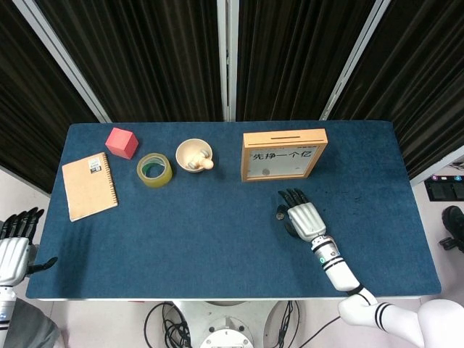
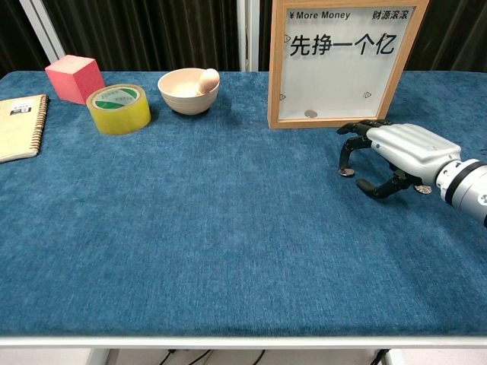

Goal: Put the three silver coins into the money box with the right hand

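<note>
- White-shelled right hand point(image 2: 399, 152) low over the blue bench point(image 2: 228, 243), fingers curled down, thumb apart beneath; nothing gripped as far as I can tell.
- Silver coin point(image 2: 347, 172) lies flat at its fingertips point(image 2: 344, 156), on the hand's left side; a second coin point(image 2: 423, 188) lies under the palm, partly hidden.
- One coin point(image 2: 310, 113) already sits inside the money box point(image 2: 342, 61).
- Money box stands upright just beyond the hand; slot on its top edge, so coins must go up and over.
- Left hand point(image 1: 11, 250) idle off the bench's near corner, fingers apart.
- Open cloth all round the right hand.

A lab: blue-clothed table point(image 1: 217, 239) before black curtains point(image 1: 159, 58) on metal framing.
</note>
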You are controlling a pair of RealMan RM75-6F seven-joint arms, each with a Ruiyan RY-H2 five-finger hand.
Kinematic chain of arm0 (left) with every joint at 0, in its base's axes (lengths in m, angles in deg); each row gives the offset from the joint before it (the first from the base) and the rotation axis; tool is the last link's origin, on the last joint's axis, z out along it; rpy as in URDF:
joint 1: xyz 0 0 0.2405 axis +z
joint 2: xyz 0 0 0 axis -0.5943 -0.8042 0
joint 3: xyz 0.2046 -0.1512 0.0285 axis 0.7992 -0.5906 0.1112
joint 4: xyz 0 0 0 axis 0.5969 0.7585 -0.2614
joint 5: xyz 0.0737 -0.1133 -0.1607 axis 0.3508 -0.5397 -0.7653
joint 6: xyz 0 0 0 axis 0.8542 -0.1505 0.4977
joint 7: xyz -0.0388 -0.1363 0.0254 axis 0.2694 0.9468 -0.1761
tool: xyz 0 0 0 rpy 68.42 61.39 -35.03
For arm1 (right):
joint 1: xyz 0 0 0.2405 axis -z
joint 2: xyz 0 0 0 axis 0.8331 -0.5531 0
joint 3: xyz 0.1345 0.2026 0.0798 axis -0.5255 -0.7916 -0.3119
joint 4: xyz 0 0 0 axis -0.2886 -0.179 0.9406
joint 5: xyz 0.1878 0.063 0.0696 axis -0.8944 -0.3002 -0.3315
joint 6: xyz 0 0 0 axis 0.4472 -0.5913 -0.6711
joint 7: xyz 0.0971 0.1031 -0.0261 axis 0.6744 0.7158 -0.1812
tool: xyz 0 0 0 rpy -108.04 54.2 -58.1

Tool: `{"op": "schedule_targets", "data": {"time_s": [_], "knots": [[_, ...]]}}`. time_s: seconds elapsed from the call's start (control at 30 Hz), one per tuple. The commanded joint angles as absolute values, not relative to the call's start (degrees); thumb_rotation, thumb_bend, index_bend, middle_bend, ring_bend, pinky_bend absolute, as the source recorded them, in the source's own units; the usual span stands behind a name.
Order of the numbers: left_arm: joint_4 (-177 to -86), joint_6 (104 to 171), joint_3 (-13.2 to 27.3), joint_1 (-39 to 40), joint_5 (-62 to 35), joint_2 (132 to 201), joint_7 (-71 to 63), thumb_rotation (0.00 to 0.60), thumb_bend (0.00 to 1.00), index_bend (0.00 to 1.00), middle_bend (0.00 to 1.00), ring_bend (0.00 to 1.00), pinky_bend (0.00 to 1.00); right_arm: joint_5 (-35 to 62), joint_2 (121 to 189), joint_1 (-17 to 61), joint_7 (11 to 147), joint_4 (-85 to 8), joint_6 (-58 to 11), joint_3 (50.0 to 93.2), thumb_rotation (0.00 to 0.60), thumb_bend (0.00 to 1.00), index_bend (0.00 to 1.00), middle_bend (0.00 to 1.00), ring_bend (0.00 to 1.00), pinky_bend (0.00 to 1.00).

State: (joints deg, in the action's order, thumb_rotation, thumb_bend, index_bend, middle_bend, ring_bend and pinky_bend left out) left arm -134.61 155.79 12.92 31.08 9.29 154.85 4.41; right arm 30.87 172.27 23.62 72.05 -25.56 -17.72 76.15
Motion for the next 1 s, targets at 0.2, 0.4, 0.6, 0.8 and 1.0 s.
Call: {"op": "schedule_targets", "data": {"time_s": [0.2,0.4,0.6,0.8,1.0], "knots": [[-133.9,155.6,12.9,31.1,9.2,155.1,5.3,0.6,0.04,0.04,0.04,0.0,0.0,30.9,172.8,23.4,72.0,-24.7,-17.7,76.0,0.6,0.32,0.41,0.08,0.0,0.0],[-133.6,154.9,12.9,30.5,9.4,155.0,6.1,0.6,0.04,0.04,0.04,0.0,0.0,30.7,173.7,23.3,71.7,-23.6,-17.9,75.8,0.6,0.32,0.44,0.08,0.0,0.0],[-133.0,154.4,12.8,30.1,9.5,155.1,7.2,0.6,0.04,0.04,0.04,0.0,0.0,30.8,174.5,23.0,71.3,-22.4,-18.1,75.6,0.6,0.33,0.45,0.08,0.0,0.0],[-132.1,153.8,12.8,29.9,9.2,155.3,8.4,0.6,0.04,0.04,0.04,0.0,0.0,31.0,175.6,22.5,71.3,-20.6,-18.1,75.4,0.6,0.33,0.46,0.07,0.0,0.0],[-131.4,153.3,12.6,29.6,9.1,155.4,9.6,0.6,0.04,0.04,0.04,0.0,0.0,31.9,176.5,22.0,72.2,-18.8,-18.2,75.7,0.6,0.33,0.46,0.07,0.0,0.0]]}}
